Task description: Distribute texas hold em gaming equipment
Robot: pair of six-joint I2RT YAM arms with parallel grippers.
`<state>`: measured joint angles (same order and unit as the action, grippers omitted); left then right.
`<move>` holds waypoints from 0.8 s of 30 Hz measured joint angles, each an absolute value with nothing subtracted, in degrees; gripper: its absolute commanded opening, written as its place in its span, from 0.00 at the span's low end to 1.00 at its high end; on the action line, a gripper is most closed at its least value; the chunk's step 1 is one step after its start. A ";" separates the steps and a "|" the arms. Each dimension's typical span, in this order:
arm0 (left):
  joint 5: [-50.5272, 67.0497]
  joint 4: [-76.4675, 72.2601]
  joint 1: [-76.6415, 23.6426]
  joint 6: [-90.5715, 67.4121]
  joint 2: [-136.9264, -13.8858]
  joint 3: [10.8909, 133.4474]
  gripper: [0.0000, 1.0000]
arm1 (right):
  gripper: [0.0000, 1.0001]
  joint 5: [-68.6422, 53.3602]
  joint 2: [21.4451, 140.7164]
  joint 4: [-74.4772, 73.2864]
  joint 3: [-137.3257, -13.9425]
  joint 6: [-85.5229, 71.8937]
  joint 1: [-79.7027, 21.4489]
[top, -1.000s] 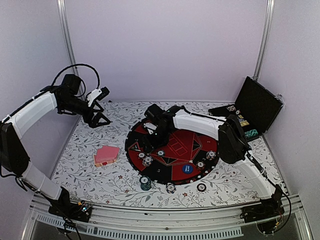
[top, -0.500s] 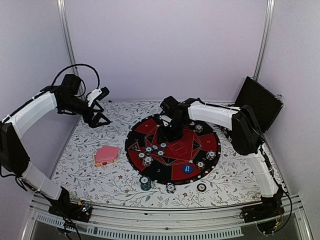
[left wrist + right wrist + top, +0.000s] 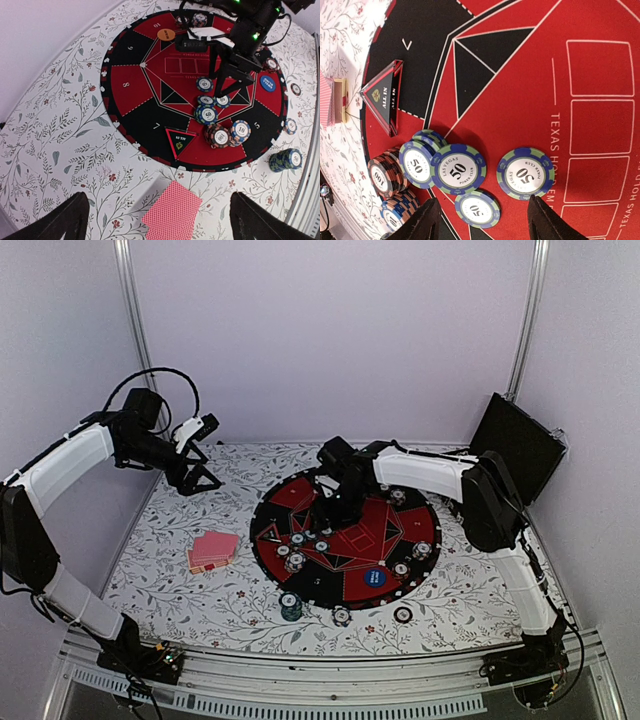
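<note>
**Top view.** Right arm: a second ago it reached over the mat's left side; it now stands over the middle of the mat. Its elbow now hides the tray of the black case, so the contents cannot be told. Left arm: unmoved. Left jaws spread wide, empty, above the table. Playing cards: one stack on the table, left of the mat. Green chip stack: on the table at the mat's near edge.

**Left wrist view.** On the mat: orange disc, blue disc, triangular marker reading "ALL IN". Sector numerals 7, 8, 9, 10.

**Right wrist view.** Right jaws spread, pinching nothing, over loose blue chips marked "LAS VEGAS 50 POKER CLUB". Beside them, a stack marked 100. Mat print reads "TEXAS HOLD".
</note>
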<state>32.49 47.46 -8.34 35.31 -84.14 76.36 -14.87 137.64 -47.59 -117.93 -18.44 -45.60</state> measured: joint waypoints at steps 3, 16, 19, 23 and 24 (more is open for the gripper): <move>32.49 47.44 -8.34 35.31 -84.14 76.36 1.00 | 0.62 -13.69 137.64 -47.99 -119.52 -18.37 -45.52; 32.49 47.44 -8.34 35.31 -84.14 76.36 1.00 | 0.57 -16.86 137.69 -45.43 -114.72 -18.70 -44.80; 32.49 47.46 -8.34 35.31 -84.14 76.36 1.00 | 0.57 -19.03 137.64 -43.70 -114.32 -19.18 -44.80; 32.47 47.46 -8.34 35.31 -84.14 76.36 1.00 | 0.57 -21.74 137.71 -42.50 -113.91 -19.73 -45.32; 32.47 47.46 -8.34 35.31 -84.14 76.36 1.00 | 0.57 -22.17 137.75 -42.28 -113.91 -19.75 -45.56</move>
